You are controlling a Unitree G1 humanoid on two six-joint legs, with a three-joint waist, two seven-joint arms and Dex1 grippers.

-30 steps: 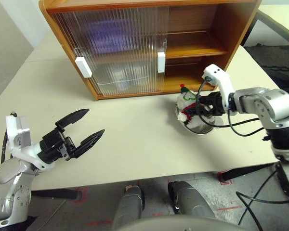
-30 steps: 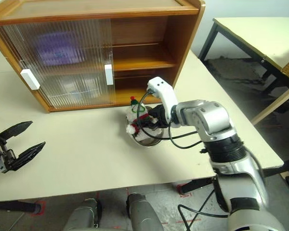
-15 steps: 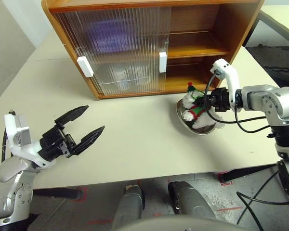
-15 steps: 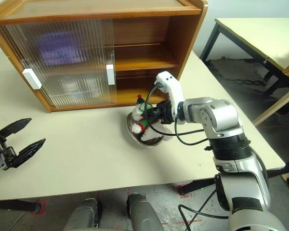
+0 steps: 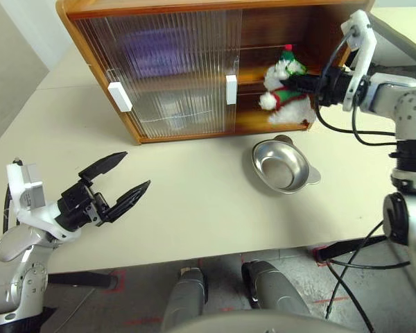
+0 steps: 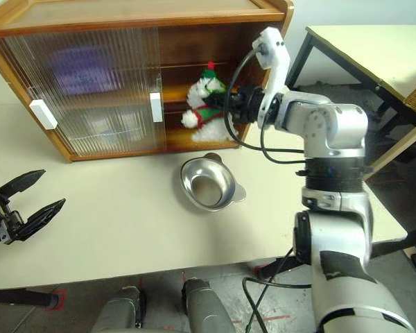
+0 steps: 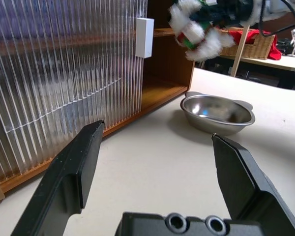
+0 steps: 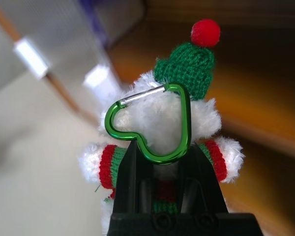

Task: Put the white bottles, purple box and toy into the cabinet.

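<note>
The right hand (image 5: 306, 84) pinches the toy (image 5: 286, 90) upright, hat up, before the cabinet's (image 5: 194, 14) open shelves; the left hand (image 5: 118, 186) hangs spread near the table's (image 5: 194, 201) front-left edge.

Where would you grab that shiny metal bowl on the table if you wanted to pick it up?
By its rim. The steel bowl sits upright and empty on the table, so a pincer could come from above, one finger inside the wall and one outside. The small flat tab on the rim's side away from the cabinet looks like another handy spot, probably easier than the smooth round wall.
</note>
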